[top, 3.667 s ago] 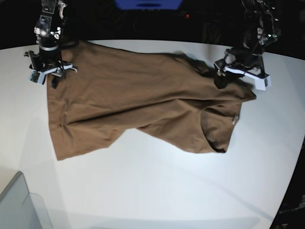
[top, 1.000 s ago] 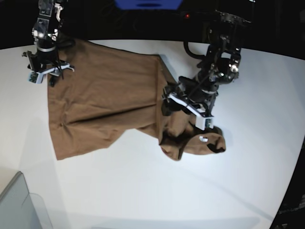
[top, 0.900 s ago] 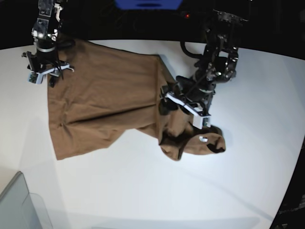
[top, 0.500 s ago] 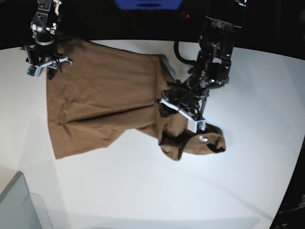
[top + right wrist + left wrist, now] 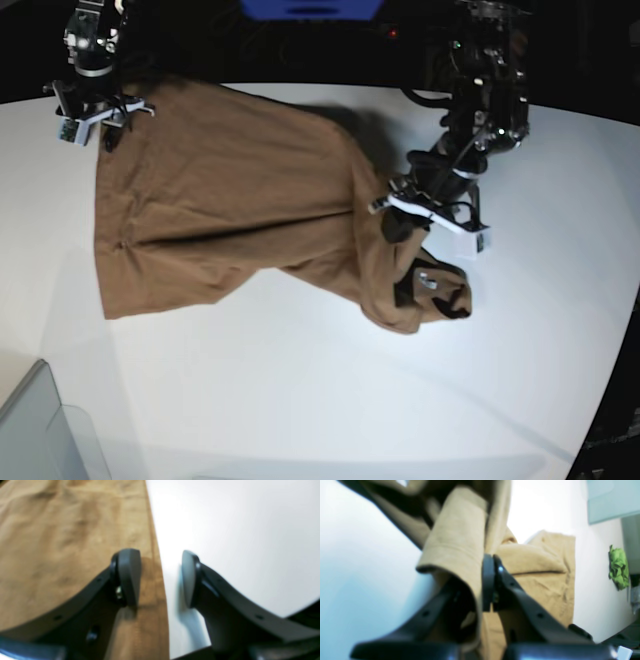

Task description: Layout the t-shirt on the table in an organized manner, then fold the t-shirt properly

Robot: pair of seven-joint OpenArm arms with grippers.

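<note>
The brown t-shirt [image 5: 220,200] lies across the left and middle of the white table [image 5: 300,400], wrinkled, with its right end bunched in a heap and a small white tag [image 5: 425,281] showing there. My left gripper [image 5: 430,215] is shut on a fold of the shirt and holds it lifted above the heap. In the left wrist view the fingertips [image 5: 489,580] pinch the cloth [image 5: 460,545], which drapes over one finger. My right gripper [image 5: 90,112] is open at the shirt's far left corner. In the right wrist view [image 5: 158,580] the shirt's hem [image 5: 75,542] runs between the two fingers.
A grey translucent bin corner [image 5: 40,430] sits at the front left and also shows in the left wrist view [image 5: 612,500]. A green crumpled thing [image 5: 617,567] lies off to the side. The table's curved edge runs along the right [image 5: 625,330].
My left gripper has moved right, now shut on the shirt, dragging the shirt's middle and right part along. My right gripper has shifted slightly toward the back at the corner.
</note>
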